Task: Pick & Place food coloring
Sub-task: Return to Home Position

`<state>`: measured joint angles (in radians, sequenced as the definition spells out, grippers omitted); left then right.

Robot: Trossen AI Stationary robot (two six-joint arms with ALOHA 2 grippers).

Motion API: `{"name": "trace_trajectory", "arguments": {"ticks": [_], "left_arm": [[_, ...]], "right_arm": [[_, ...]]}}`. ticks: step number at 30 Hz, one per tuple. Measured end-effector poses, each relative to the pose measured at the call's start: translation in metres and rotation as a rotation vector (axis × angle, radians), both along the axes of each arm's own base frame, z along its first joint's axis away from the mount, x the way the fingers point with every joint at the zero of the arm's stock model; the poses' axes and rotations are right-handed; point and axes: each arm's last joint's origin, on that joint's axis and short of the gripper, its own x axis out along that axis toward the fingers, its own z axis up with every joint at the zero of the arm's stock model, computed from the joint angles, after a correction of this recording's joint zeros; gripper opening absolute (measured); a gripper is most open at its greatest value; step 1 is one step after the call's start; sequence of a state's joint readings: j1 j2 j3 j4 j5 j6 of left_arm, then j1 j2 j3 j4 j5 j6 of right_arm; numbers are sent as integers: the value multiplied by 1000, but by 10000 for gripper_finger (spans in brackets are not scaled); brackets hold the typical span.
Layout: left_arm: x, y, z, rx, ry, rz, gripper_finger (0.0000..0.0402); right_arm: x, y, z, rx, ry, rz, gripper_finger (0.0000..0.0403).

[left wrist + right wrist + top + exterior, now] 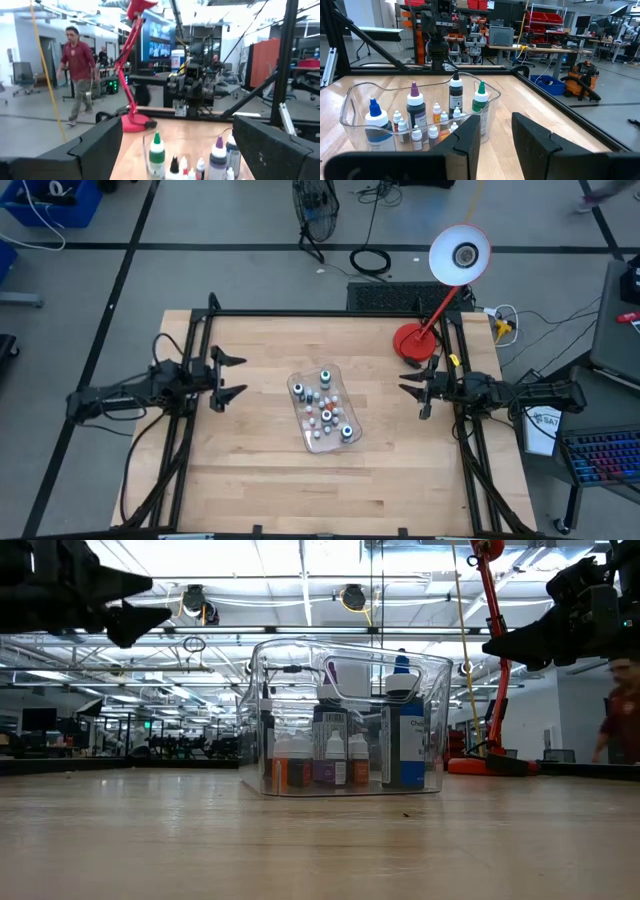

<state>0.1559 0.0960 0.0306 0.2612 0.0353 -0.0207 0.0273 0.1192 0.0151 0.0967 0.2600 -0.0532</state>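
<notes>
bin [252, 710]: clear plastic, upright, middle of the table [250, 480], skewed to its edges
food coloring [325, 408]: all in the bin, standing; tall bottles tipped blue, purple, black and green, small white-capped ones between
left gripper [232, 376]: left of bin, well apart, off the wood, fingers spread, empty
right gripper [414, 388]: right of bin, well apart, raised, fingers parted, empty
red desk lamp [410, 340]: far right of table, behind right gripper
person [80, 60]: red top, on the floor beyond the table

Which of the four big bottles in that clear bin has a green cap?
The green-capped bottle at the bin's end nearest the red lamp; the other three are capped blue, purple and black.
</notes>
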Motion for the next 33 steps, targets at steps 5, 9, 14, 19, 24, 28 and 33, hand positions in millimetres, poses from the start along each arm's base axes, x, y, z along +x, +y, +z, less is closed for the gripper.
{"name": "trace_trajectory", "arguments": {"ticks": [5,9,14,19,24,28,33], "left_arm": [[2,3,-11,-20,62,24,369],[2,4,-16,-32,112,39,375],[2,5,-20,-34,147,40,372],[2,6,-22,-45,174,94,366],[1,9,-26,-76,205,186,369],[1,9,-27,-79,219,187,374],[1,9,-27,-79,217,187,369]], "right_arm": [[0,0,0,0,0,-1,100],[0,0,0,0,0,0,100],[0,0,0,0,0,0,100],[0,0,0,0,0,0,100],[0,0,0,0,0,0,100],[0,0,0,0,0,0,100],[0,0,0,0,0,0,100]]}}
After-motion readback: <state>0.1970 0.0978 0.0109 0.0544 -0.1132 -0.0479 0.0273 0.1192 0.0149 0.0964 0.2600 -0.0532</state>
